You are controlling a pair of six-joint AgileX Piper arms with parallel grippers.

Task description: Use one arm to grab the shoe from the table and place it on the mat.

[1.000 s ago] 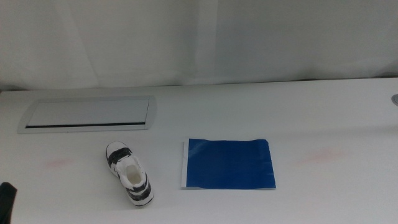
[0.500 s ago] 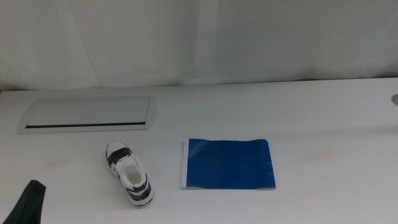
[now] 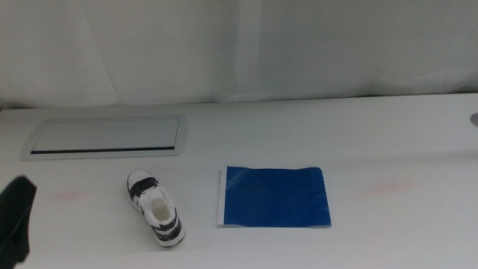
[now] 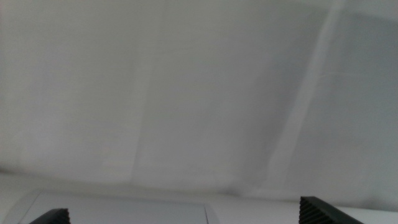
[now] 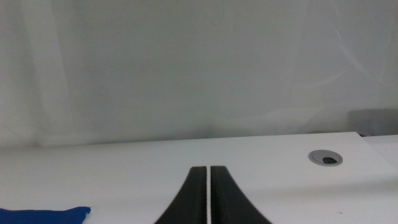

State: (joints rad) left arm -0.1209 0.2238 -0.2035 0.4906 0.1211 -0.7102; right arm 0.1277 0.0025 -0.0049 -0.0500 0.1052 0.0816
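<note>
The left gripper point(image 3: 16, 217), jaws spread wide, is at the table's point(image 3: 388, 134) left edge. The shoe point(image 3: 155, 208) lies to its right, nearer this arm than the other, long axis running diagonally (toe away from the camera). The mat point(image 3: 275, 196) sits just beyond. The right gripper point(image 5: 209, 196) waits clenched, off to the side.

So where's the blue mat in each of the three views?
Middle view: the mat lies flat, right of centre, to the right of the shoe.
Left wrist view: not in it.
Right wrist view: only a blue corner shows, beside the right gripper.
Shared landmark: the white table, also in the right wrist view.
</note>
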